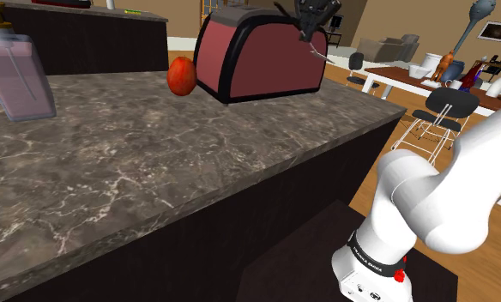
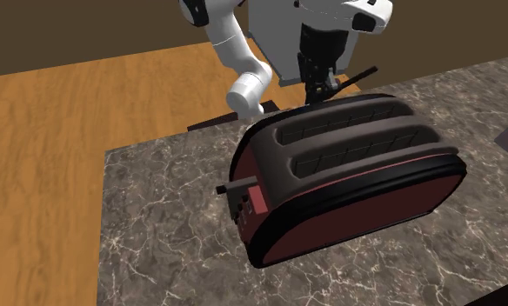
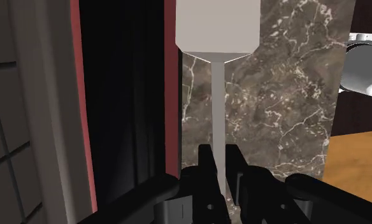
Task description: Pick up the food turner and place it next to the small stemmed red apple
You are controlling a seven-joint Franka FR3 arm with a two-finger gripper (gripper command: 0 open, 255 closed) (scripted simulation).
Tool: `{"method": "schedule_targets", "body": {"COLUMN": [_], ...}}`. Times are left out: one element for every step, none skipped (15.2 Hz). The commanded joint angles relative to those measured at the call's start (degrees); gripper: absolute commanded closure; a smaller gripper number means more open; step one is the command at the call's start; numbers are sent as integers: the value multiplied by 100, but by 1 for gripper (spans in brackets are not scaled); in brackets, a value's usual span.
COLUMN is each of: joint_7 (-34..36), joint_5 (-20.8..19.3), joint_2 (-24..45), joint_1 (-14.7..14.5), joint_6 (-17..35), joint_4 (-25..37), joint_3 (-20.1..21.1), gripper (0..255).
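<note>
Wrist view: the gripper clasps the shaft of the food turner. Its long axis runs straight away from the fingers, blade farthest, over the counter beside the toaster. Shoulder view adds the red apple, touching the toaster's left.

Looks like a home kitchen, open to dining and living space. Told by a dark, white-veined stone countertop carrying a red toaster with black trim, a red apple just beside it, and a translucent pink jug near the shoulder view's left edge. Backed by a second dark counter. Beyond the worktop: wooden floor, a white-legged, reddish-brown table crowded with small objects, black chairs on thin white legs, a grey armchair, a framed picture on the wall.
</note>
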State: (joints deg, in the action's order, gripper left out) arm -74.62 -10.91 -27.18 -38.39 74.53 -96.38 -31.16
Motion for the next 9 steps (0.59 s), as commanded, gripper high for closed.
{"method": "schedule_targets", "body": {"joint_7": [215, 329, 447, 551, 640, 731, 814, 894, 972], "joint_5": [192, 242, 285, 338, 404, 465, 532, 599, 666], "joint_2": [193, 276, 361, 458, 568, 679, 800, 925, 1055], "joint_1": [-119, -203, -311, -391, -436, -498, -542, -584, -629], "joint_6": [80, 110, 137, 165, 193, 218, 241, 262, 280], "joint_4": [27, 72, 123, 182, 248, 321, 403, 492, 589], "joint_3": [126, 156, 167, 191, 236, 265, 304, 341, 373], "gripper": [255, 255, 255, 255, 255, 255, 255, 255, 255]}}
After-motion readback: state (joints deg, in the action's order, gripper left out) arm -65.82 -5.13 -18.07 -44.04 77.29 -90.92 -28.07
